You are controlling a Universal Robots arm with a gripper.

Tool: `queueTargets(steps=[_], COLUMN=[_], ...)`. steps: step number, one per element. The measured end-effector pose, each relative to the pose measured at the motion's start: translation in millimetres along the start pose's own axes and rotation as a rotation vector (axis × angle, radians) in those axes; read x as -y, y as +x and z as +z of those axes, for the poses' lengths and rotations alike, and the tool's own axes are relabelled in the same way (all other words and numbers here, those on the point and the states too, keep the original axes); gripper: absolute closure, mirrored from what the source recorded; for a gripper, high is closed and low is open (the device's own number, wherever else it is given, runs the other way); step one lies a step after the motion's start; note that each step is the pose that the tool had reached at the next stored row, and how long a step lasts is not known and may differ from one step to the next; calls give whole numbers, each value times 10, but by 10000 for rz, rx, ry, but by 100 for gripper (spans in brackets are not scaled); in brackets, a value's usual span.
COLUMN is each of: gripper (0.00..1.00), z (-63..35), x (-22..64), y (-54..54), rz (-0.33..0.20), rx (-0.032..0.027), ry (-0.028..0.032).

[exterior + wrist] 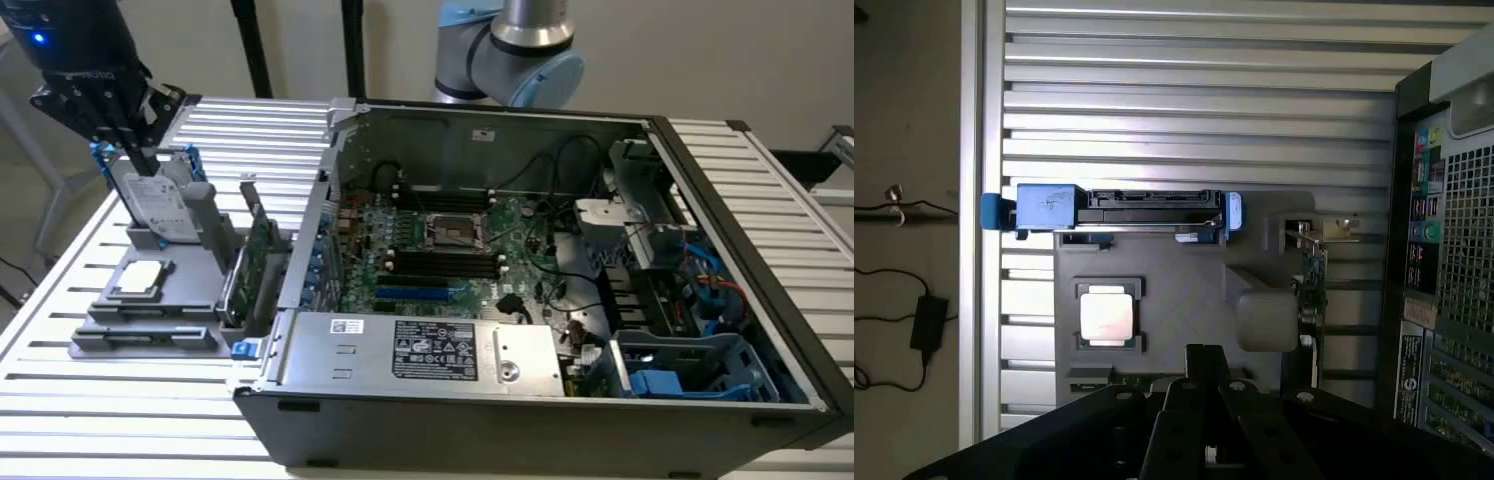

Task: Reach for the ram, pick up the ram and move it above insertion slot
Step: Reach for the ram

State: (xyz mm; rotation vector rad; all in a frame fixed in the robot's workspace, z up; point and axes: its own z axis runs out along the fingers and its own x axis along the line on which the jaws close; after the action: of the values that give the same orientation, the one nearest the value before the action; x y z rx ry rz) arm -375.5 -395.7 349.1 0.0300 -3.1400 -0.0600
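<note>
The ram (1089, 384) shows as a thin green sliver at the edge of the grey fixture (1184, 270), mostly hidden behind my gripper's body. In the exterior view it lies as a dark strip (147, 337) in the fixture's front rail. My gripper (139, 160) hangs above the fixture's far end, next to the upright hard drive (154, 205). Its fingers taper together, shut, with nothing held. In the wrist view the gripper (1202, 365) sits just over the fixture. The black memory slots (441, 262) lie on the motherboard inside the open case.
The fixture also holds a CPU (1106, 317), a blue-framed hard drive (1119, 210) and a green expansion card with a metal bracket (254, 255). The open computer case (400, 420) stands at the exterior view's right of the fixture on the slatted metal table (120, 420).
</note>
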Motion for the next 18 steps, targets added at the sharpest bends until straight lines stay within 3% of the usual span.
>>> queueTargets(steps=[4, 18], gripper=[89, 89], z=[-3, -25], x=[57, 672], y=[1, 29], rz=[0, -3], rx=[-2, 0], ry=[1, -1])
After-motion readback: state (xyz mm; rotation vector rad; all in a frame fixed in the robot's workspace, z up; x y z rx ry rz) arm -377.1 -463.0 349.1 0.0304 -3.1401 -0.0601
